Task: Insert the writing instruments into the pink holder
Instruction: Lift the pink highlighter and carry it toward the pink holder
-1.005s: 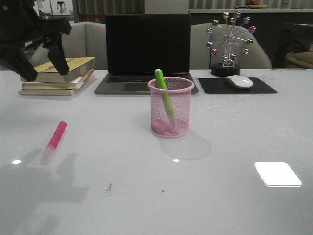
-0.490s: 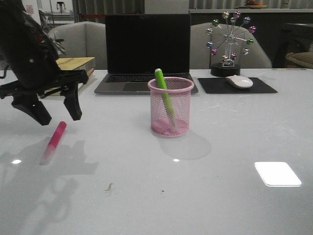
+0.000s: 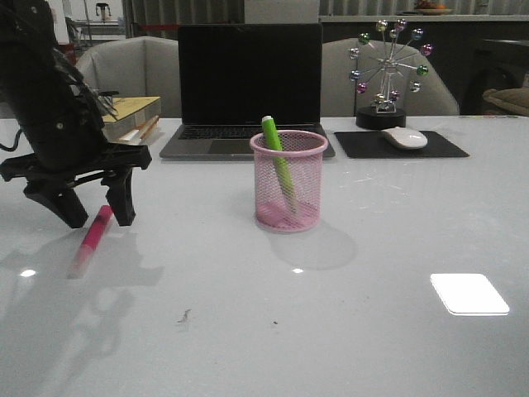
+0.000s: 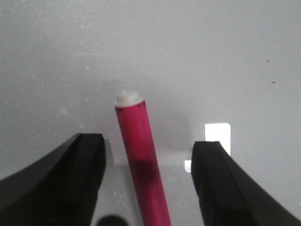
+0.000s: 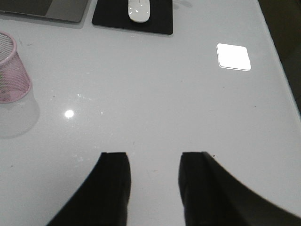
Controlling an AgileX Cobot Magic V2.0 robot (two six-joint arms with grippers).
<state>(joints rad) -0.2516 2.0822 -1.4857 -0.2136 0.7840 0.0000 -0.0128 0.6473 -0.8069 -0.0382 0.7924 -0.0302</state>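
Here's the left gripper [image 3: 93, 213], black and blocky, low over the glossy pale grey table [image 3: 372, 347], well to the left of the pink holder [image 3: 288, 179]. Its fingers [image 4: 75, 183] are spread wide, one on each side of the pink marker [image 3: 93, 235], and in the left wrist view neither pad touches the barrel. That marker lies flat on the table: a smooth magenta cylinder with a paler, whitish end, shown rounded in the wrist view [image 4: 141, 160].

The holder is a round cup of fine pink wire mesh with a solid rim and base, see-through enough to show the green marker [image 3: 279, 163] inside. That lime green stick leans tilted against the left side of the rim, its tip poking above it.

Just behind the holder sits an open laptop [image 3: 246, 91], its screen dark. Behind and to the right lie a flat black mouse pad [image 3: 438, 149] with a smooth white mouse [image 3: 404, 137] on it, and behind those a little wheel ornament [image 3: 388, 70] with shiny coloured balls. A stack of books [image 3: 132, 116] lies far behind-left.

The right gripper [image 5: 153, 181] hovers over bare table, holder at the edge of its view [image 5: 11, 70], dark fingers parted, nothing between them.
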